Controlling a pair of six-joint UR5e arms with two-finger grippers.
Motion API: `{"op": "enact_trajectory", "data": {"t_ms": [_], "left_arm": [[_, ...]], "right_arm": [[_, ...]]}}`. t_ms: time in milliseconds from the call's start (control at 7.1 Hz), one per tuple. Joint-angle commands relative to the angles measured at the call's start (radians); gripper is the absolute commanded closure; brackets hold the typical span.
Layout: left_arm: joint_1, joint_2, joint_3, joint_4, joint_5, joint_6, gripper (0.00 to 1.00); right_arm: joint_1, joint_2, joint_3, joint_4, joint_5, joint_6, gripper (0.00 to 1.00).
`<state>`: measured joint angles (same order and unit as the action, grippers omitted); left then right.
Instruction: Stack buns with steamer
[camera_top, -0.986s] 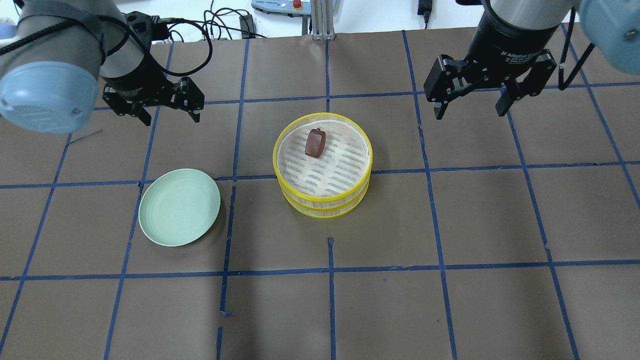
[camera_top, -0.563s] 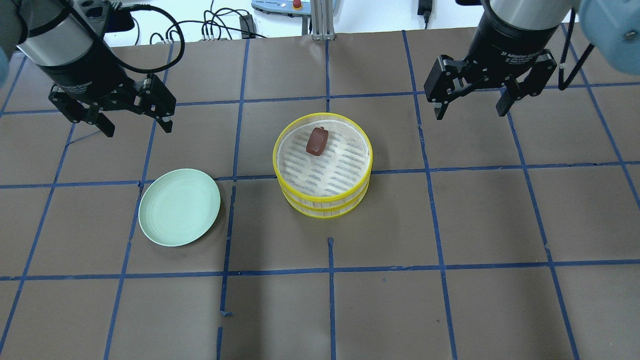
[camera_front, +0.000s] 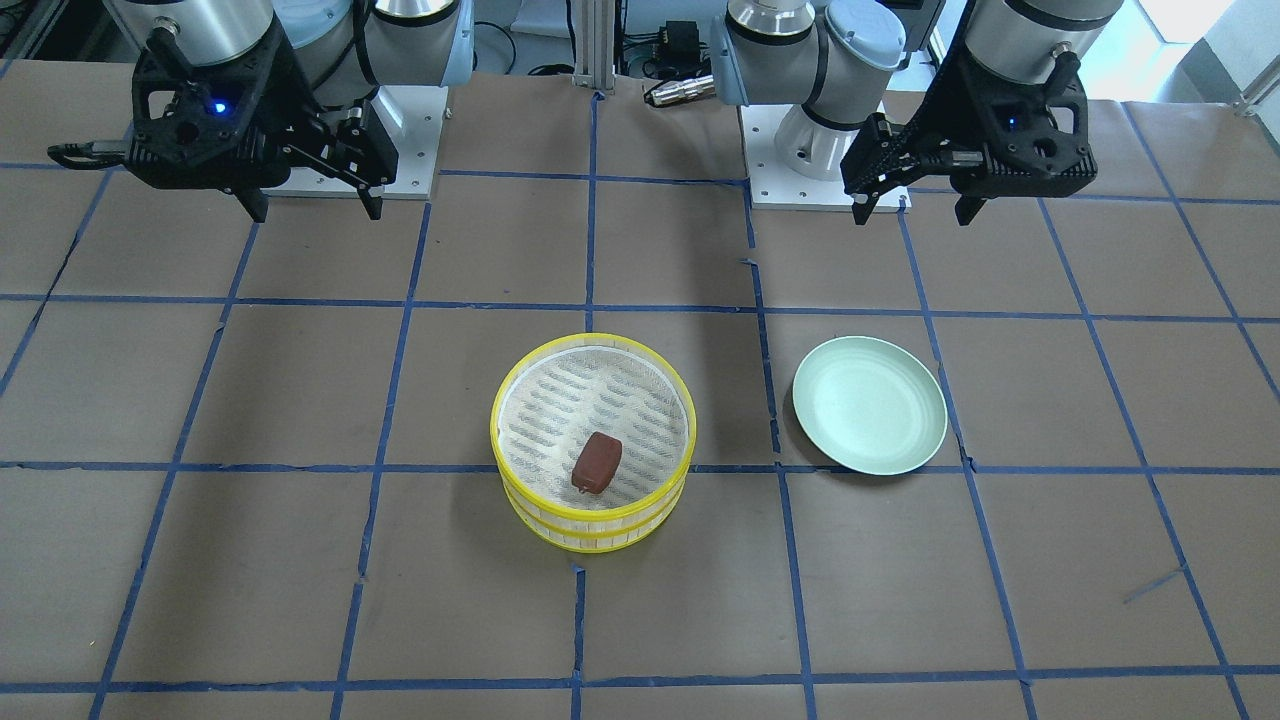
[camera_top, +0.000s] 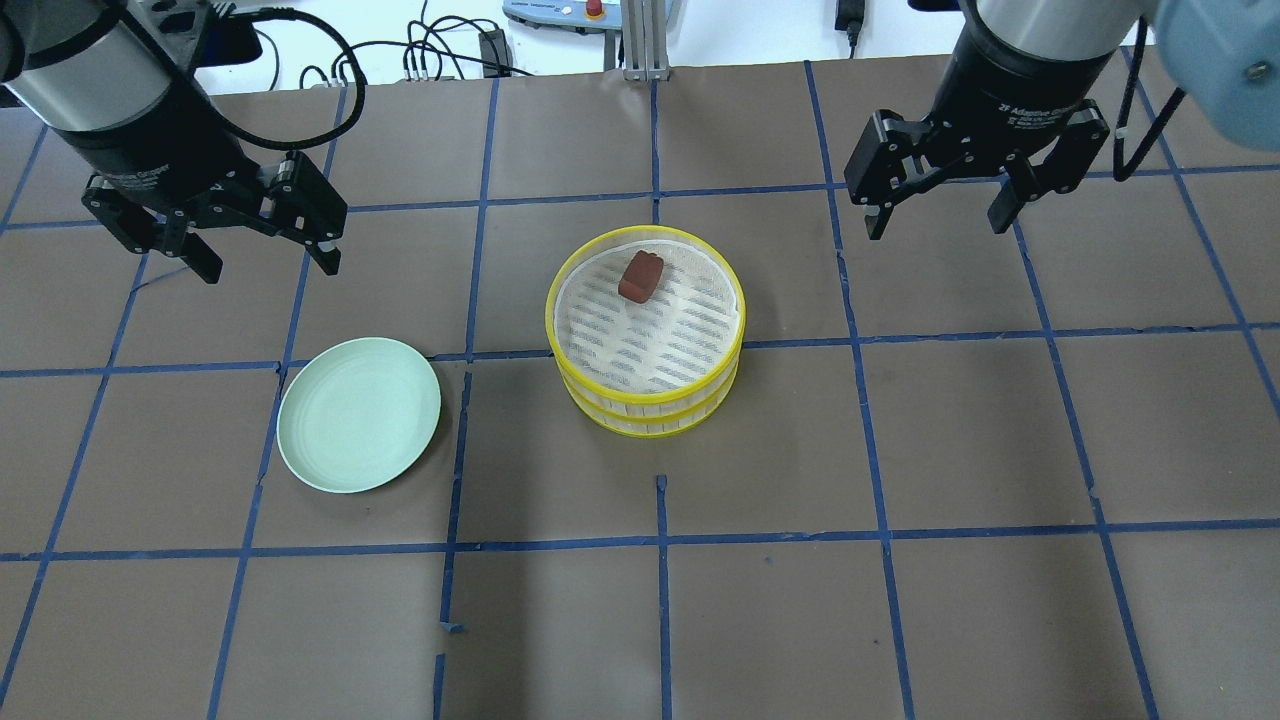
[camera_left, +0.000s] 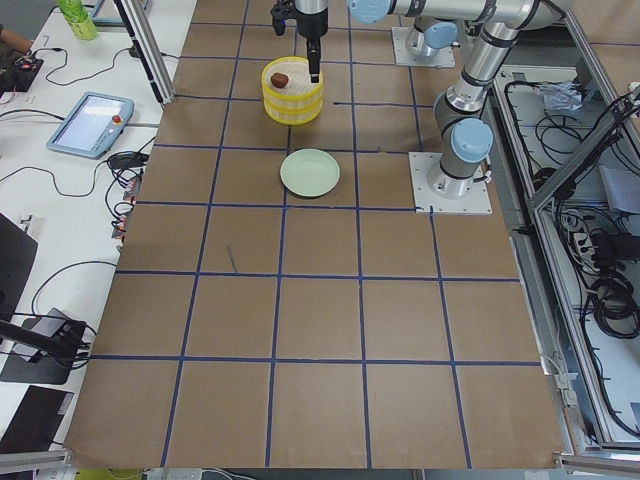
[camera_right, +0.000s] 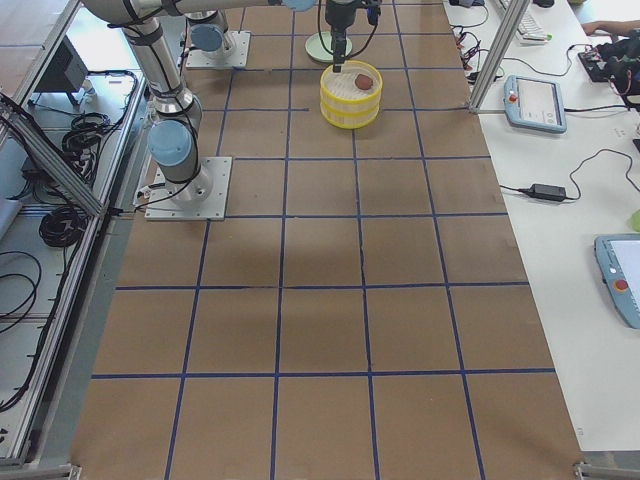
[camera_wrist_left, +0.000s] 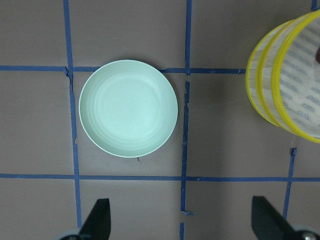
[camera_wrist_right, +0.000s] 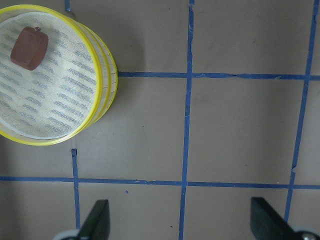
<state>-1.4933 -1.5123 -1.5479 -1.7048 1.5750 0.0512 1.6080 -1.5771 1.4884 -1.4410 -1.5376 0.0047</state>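
At upper left and upper right of the overhead frame, my left tool (camera_top: 268, 262) and right tool (camera_top: 937, 228) hang wide open, empty. Between them, lower, the reddish-brown bun (camera_top: 640, 275) lies in the top tray of the stacked steamer (camera_top: 650, 415).

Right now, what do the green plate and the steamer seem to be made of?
Plate: probably matte plastic; even pale green, faint moulded rings. Steamer: probably plastic too; glossy yellow rims, translucent walls. Its whitish slotted floor could be mesh or cloth; unclear.
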Motion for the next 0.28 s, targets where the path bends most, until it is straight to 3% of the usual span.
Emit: {"op": "enact_trajectory", "data": {"t_ms": [0, 141], "left_arm": [[-0.004, -0.005, -0.003, 0.004, -0.013, -0.001, 0.00], [-0.010, -0.014, -0.009, 0.007, -0.015, -0.005, 0.00]], "right_arm": [[0.001, -0.001, 0.004, -0.001, -0.005, 0.000, 0.00], [0.001, -0.001, 0.004, -0.001, -0.004, 0.000, 0.00]]}}
